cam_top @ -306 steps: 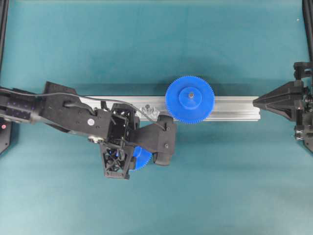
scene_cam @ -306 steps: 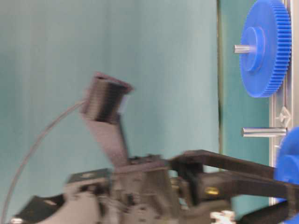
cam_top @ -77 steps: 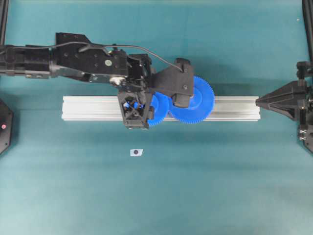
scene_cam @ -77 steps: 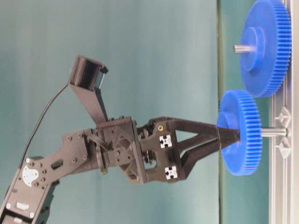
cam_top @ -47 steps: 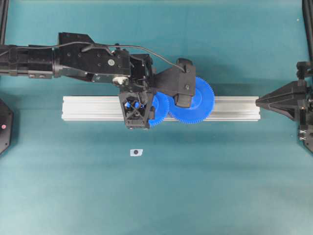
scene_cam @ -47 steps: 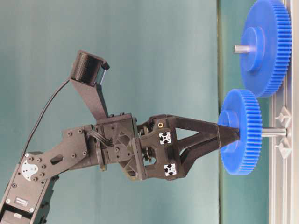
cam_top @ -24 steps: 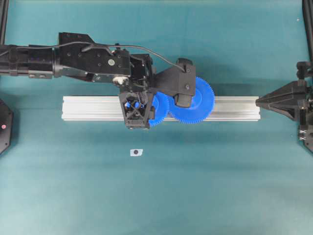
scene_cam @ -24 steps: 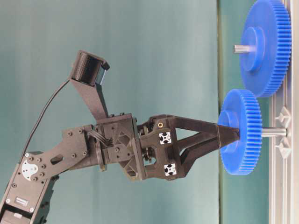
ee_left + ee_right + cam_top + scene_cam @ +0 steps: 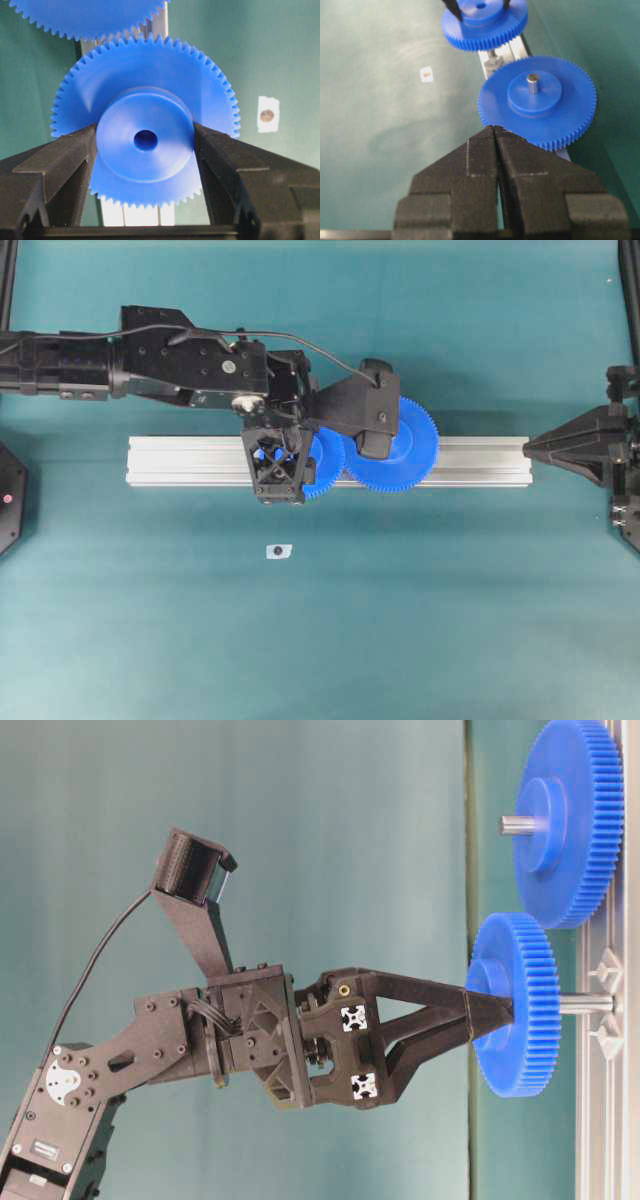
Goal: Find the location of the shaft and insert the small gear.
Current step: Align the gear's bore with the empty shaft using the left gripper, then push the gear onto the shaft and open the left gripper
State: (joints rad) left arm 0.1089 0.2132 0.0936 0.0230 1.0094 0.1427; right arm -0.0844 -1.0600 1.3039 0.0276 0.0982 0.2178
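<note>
The small gear (image 9: 145, 150), a blue toothed disc with a raised hub, sits between the fingers of my left gripper (image 9: 145, 142), which is shut on the hub from both sides. In the table-level view the small gear (image 9: 520, 1010) is threaded on the silvery shaft (image 9: 585, 1004), with a bare stretch of shaft between it and the aluminium rail (image 9: 600, 1120). From overhead, the left gripper (image 9: 275, 455) covers most of the small gear (image 9: 322, 472). My right gripper (image 9: 494, 127) is shut and holds nothing at the rail's right end (image 9: 525, 448).
The wider blue gear (image 9: 410, 455) sits on its own grey pin (image 9: 533, 82) just right of the small one, teeth close together. The rail (image 9: 180, 460) lies across the mat's middle. A small white sticker with a dark dot (image 9: 277, 551) lies in front of it.
Over the last second the left arm and the small gear have barely moved. Several seconds ago the gripper held the gear in front of the rail; now the gear is over the rail on the shaft.
</note>
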